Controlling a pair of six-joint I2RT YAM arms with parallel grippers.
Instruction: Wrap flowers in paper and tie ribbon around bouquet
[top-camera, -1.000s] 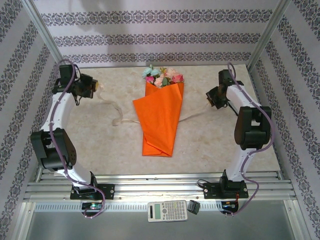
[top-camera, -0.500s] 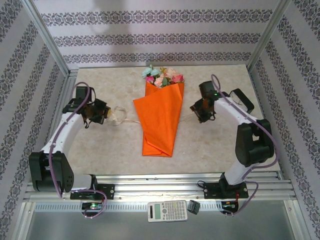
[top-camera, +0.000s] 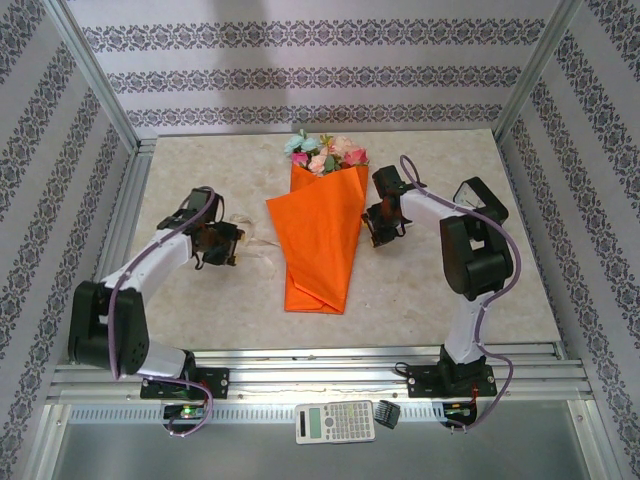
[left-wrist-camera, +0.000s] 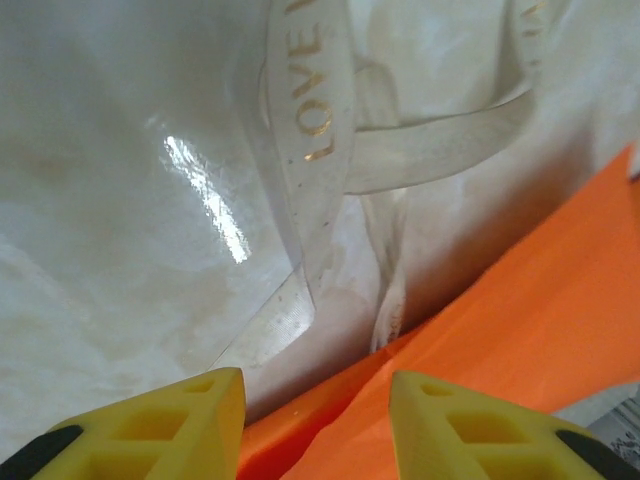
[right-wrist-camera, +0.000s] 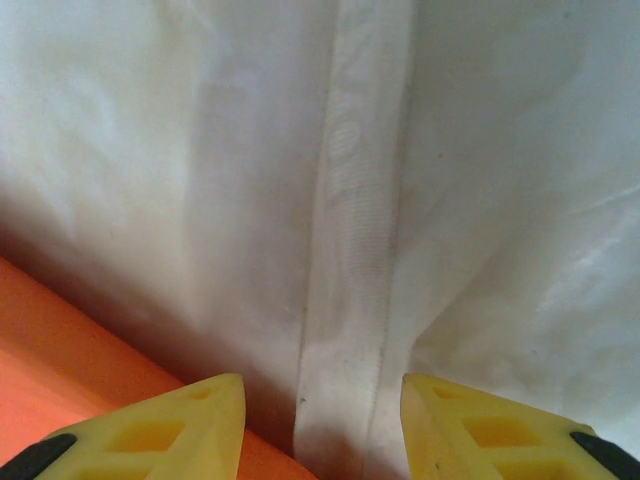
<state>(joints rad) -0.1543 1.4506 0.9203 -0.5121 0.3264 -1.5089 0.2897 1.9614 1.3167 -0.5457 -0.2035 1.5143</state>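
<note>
The bouquet (top-camera: 318, 235) lies mid-table, an orange paper (left-wrist-camera: 520, 330) cone with the flowers (top-camera: 325, 153) at its far end. The beige ribbon (top-camera: 246, 236) passes under it. On the left the ribbon (left-wrist-camera: 322, 90), printed "LOVE", loops on the table. My left gripper (top-camera: 231, 243) (left-wrist-camera: 315, 405) is open, hovering low over the ribbon just left of the paper. My right gripper (top-camera: 377, 228) (right-wrist-camera: 322, 405) is open at the cone's right edge. A flat stretch of ribbon (right-wrist-camera: 352, 250) runs between its fingers, not pinched, with the paper (right-wrist-camera: 70, 350) at lower left.
The pale marbled table (top-camera: 440, 270) is bounded by patterned walls and metal frame posts (top-camera: 100, 95). A calculator (top-camera: 334, 421) and a small black object (top-camera: 388, 413) lie on the near rail in front of the arm bases.
Both arms have swung inward from the table's sides to the bouquet's flanks. The left jaws have opened. The loose ribbon on the left has bunched up closer to the cone.
</note>
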